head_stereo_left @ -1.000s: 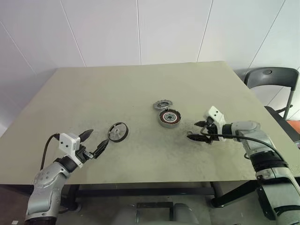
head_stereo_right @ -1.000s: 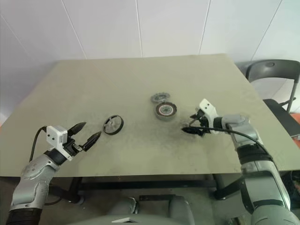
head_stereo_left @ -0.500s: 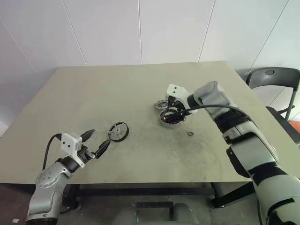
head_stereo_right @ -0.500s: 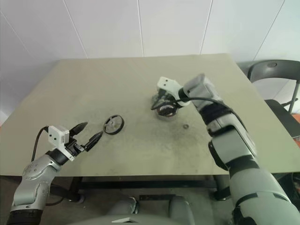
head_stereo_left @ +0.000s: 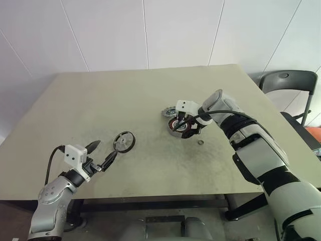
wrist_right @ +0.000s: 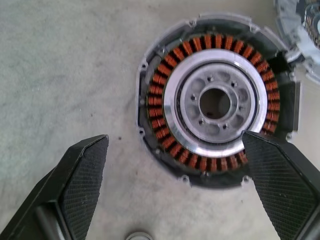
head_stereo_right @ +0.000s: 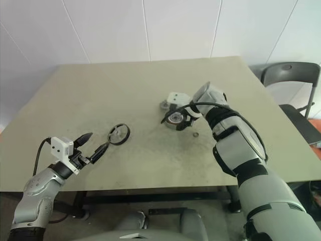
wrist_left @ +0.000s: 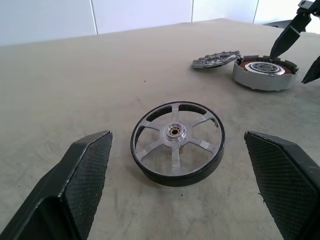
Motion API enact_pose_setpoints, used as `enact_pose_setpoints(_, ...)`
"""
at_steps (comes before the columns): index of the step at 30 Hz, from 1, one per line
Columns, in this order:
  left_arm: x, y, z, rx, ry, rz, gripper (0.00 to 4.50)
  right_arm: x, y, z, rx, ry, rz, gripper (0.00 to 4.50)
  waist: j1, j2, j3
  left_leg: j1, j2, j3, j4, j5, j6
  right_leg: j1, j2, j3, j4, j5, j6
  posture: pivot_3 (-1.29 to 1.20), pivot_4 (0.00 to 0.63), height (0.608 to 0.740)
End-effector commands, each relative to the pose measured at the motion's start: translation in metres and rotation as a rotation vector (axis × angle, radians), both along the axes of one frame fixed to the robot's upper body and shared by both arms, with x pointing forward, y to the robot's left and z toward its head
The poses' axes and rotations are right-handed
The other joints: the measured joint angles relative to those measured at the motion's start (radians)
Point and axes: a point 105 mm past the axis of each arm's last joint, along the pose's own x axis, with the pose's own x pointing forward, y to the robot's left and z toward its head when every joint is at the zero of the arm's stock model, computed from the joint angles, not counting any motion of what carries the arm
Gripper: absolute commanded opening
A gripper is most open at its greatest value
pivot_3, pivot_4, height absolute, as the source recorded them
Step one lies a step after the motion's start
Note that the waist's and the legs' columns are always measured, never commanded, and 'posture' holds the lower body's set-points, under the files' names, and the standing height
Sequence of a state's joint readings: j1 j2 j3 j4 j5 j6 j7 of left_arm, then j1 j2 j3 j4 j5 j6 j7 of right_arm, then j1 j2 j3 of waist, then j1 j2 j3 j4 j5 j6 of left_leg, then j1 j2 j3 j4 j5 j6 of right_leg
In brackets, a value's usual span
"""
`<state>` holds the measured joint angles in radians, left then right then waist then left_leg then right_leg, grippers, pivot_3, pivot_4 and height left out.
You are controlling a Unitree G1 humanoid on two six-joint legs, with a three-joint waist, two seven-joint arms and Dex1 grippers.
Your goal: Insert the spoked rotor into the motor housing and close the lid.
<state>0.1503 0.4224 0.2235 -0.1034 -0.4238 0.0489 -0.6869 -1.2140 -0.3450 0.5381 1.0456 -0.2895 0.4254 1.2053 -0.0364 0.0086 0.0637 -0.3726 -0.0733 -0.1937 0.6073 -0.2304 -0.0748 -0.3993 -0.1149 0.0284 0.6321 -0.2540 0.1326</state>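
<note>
The spoked rotor (head_stereo_left: 124,141), a dark-rimmed wheel with silvery spokes, lies tilted on the table (head_stereo_left: 100,95). My left gripper (head_stereo_left: 101,155) stands open just short of it, its fingers (wrist_left: 82,175) spread to either side of the wheel (wrist_left: 177,142) without touching. The motor housing (wrist_right: 216,102), with copper windings around a silver centre, sits near the table's middle (head_stereo_left: 181,126). My right gripper (head_stereo_left: 184,125) hangs open right above it, pointing steeply down. The ribbed grey lid (head_stereo_left: 169,111) leans against the housing's far left side (wrist_left: 216,60).
A tiny loose ring (head_stereo_left: 201,143) lies on the table just right of the housing. A dark chair (head_stereo_left: 288,83) stands past the table's right edge. White wall panels rise behind the table.
My right arm has swung in from the right side of the table and tipped down over the housing. The tiny ring is uncovered where the gripper was. The left gripper has stayed put.
</note>
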Motion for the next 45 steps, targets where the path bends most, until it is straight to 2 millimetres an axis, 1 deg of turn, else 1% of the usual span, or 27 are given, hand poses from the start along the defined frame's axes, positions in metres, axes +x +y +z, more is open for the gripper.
enact_pose_setpoints(1,0.004,0.001,0.015,0.015,-0.069,-0.004,4.5,0.003,0.009,0.007,0.024,-0.04,0.032,4.46,-0.004,0.0,0.0,0.0,0.0,0.0,0.0,0.0,0.0,0.0,0.0,0.0,0.0,0.0,0.0,0.0,0.0,0.74)
enact_pose_setpoints(8,0.003,0.002,0.014,0.017,-0.07,-0.005,4.5,-0.003,0.014,-0.004,0.012,-0.013,0.064,4.46,-0.009,0.0,0.0,0.001,0.0,0.0,0.0,0.0,0.0,0.001,0.0,0.0,0.0,0.0,0.0,0.0,0.0,0.74)
enact_pose_setpoints(13,0.003,0.003,0.014,0.018,-0.07,-0.001,4.5,-0.003,0.019,-0.009,0.011,-0.034,0.087,4.46,-0.01,0.0,0.0,0.003,0.0,0.0,0.0,0.0,0.0,0.003,0.0,0.0,0.001,0.0,0.0,0.0,0.0,0.74)
enact_pose_setpoints(17,0.003,0.003,0.013,0.019,-0.07,0.001,4.5,-0.003,0.024,-0.008,0.029,-0.043,0.095,4.46,-0.012,0.0,-0.001,0.004,0.0,0.0,0.001,0.0,0.0,0.003,0.001,0.0,0.002,0.0,0.0,0.0,0.0,0.74)
enact_pose_setpoints(20,0.003,0.003,0.013,0.019,-0.071,0.0,4.5,-0.003,0.024,-0.012,0.026,-0.039,0.095,3.9,-0.015,0.0,-0.001,0.005,0.001,0.0,0.0,0.0,0.0,0.003,0.001,0.001,0.002,0.0,0.0,0.0,0.0,0.74)
enact_pose_setpoints(21,0.003,0.003,0.014,0.019,-0.072,-0.001,4.5,-0.003,0.024,-0.013,0.02,-0.045,0.099,3.6,-0.017,0.0,-0.001,0.005,0.001,0.0,0.0,0.0,0.0,0.003,0.001,0.001,0.002,0.0,0.0,0.0,0.0,0.74)
enact_pose_setpoints(28,0.004,0.001,0.015,0.019,-0.076,-0.005,4.5,-0.005,0.028,-0.021,-0.003,-0.066,0.133,1.2,-0.03,0.0,-0.001,0.013,0.001,0.0,0.0,0.0,0.0,0.01,0.001,0.001,0.002,-0.003,0.002,0.0,0.0,0.74)
enact_pose_setpoints(31,0.005,0.001,0.015,0.019,-0.076,-0.006,4.5,-0.006,0.031,-0.022,0.001,-0.063,0.136,0.17,-0.031,0.0,-0.001,0.015,0.001,0.0,0.0,0.0,0.0,0.013,0.001,0.001,0.002,-0.005,0.0,0.0,0.0,0.74)
enact_pose_setpoints(32,0.005,0.001,0.015,0.018,-0.076,-0.006,4.5,-0.006,0.032,-0.022,0.002,-0.063,0.138,0.01,-0.031,0.0,-0.001,0.015,0.001,0.0,0.0,0.0,0.0,0.013,0.001,0.001,0.002,-0.005,0.0,0.0,0.0,0.74)
enact_pose_setpoints(41,0.006,0.0,0.017,0.018,-0.08,-0.004,4.5,-0.006,0.038,-0.019,0.016,-0.062,0.14,0.01,-0.033,0.0,-0.001,0.015,0.001,0.0,0.0,0.0,0.0,0.013,0.001,0.002,0.002,-0.005,0.0,0.0,0.0,0.74)
enact_pose_setpoints(43,0.006,0.0,0.018,0.019,-0.08,-0.003,4.5,-0.006,0.042,-0.014,0.037,-0.057,0.142,0.01,-0.032,0.0,-0.001,0.015,0.001,-0.001,0.0,0.0,0.0,0.013,0.001,0.002,0.002,-0.005,0.0,0.0,0.0,0.74)
enact_pose_setpoints(45,0.007,0.0,0.018,0.018,-0.082,-0.002,4.5,-0.01,0.05,-0.004,0.09,-0.023,0.151,0.01,-0.032,0.0,-0.001,0.015,0.001,-0.001,0.0,0.0,0.0,0.013,0.001,0.002,0.002,-0.005,0.0,0.0,0.0,0.74)
